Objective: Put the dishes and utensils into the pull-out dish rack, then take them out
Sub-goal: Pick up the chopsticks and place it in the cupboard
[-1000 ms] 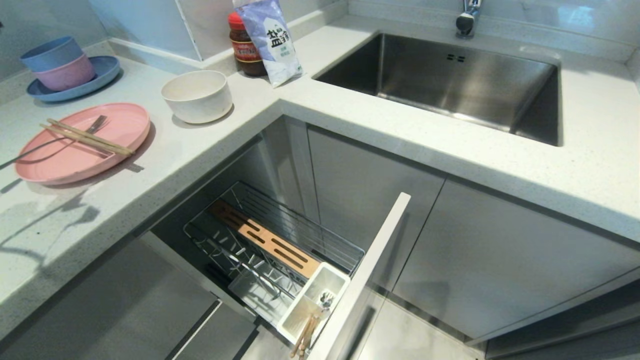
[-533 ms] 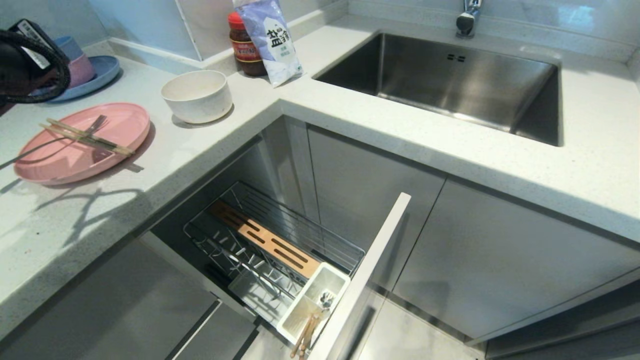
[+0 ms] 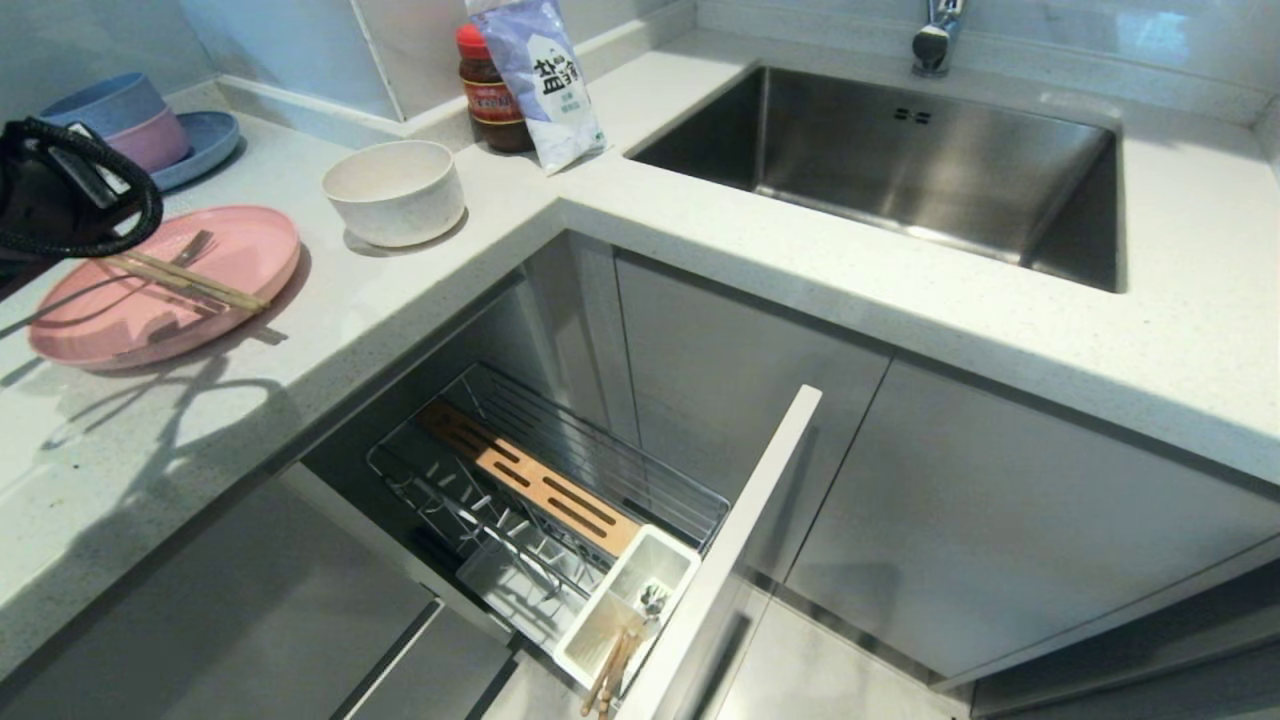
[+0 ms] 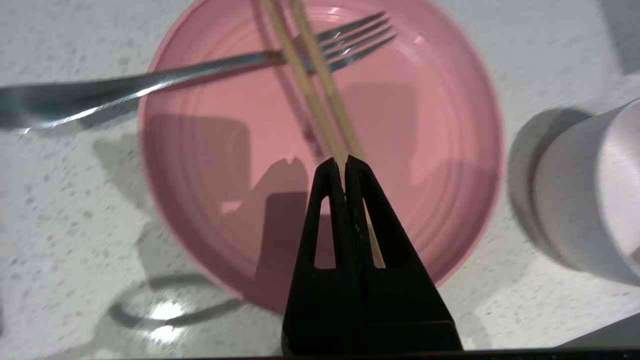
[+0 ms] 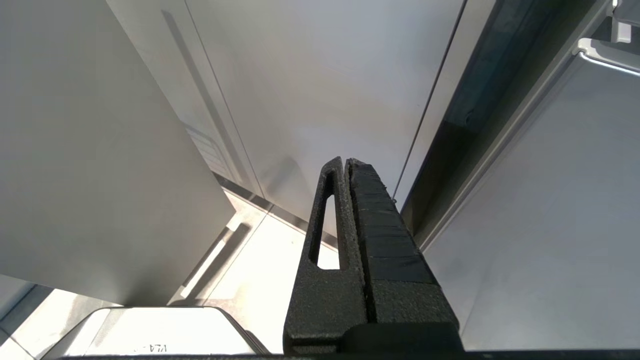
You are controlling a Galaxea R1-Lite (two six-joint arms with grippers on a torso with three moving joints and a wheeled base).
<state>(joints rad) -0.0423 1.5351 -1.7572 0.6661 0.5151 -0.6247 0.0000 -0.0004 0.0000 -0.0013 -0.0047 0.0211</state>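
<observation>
Black left gripper [image 4: 345,162] closed, empty, above chopsticks [image 4: 320,95], pink plate [image 4: 425,150]

White speckled countertop [image 3: 420,300], pink plate [image 3: 240,250], off-white bowl [image 3: 395,190]

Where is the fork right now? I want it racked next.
In the head view the fork lies at far left on the pink plate, tines under the chopsticks, handle overhanging the rim onto the counter.

left arm up, right arm just parked

left gripper [image 4: 345,162] points slightly down with its fingers pressed together, nothing between them; right gripper [image 5: 345,162] hangs low, fingers closed too, out of the head view
</observation>
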